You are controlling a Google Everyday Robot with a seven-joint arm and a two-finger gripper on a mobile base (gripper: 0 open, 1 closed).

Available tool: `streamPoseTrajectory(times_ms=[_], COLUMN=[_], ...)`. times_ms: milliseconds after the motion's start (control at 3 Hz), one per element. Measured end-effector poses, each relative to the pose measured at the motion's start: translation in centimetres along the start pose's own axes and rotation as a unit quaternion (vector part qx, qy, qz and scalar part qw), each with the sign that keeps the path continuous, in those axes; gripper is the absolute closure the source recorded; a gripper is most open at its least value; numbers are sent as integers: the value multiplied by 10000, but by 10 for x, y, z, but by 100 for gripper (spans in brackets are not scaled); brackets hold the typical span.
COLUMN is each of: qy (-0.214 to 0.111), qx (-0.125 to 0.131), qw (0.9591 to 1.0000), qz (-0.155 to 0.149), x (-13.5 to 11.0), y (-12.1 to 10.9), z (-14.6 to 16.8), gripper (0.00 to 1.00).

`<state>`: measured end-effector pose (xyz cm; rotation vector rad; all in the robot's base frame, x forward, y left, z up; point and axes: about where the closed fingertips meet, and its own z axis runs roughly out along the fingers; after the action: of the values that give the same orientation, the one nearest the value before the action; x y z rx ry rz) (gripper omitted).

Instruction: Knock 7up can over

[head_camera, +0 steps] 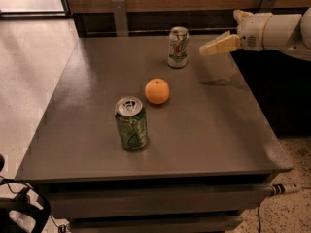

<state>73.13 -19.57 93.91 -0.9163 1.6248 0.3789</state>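
Observation:
The 7up can [178, 47], pale white-silver with green lettering and a silver top, stands upright near the far edge of the grey table [92, 86]. My gripper [206, 50] reaches in from the right at the end of a white arm, held above the table. Its tip points left and sits just right of the can, a small gap apart, at about the can's mid height. Nothing is in it.
A darker green can [130, 124] stands upright in the near-middle of the table. An orange [157, 91] lies between the two cans. A wood-panelled wall runs behind the table. Pale floor lies to the left, dark floor to the right.

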Motion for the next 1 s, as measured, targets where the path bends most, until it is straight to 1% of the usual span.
streamPoseTrajectory(times_ms=[333, 1000], qy=[-238, -567], qx=[-134, -559], qw=[9995, 9960], qz=[170, 408], x=[3, 7], y=[3, 22], z=[19, 53], gripper=[0, 0])
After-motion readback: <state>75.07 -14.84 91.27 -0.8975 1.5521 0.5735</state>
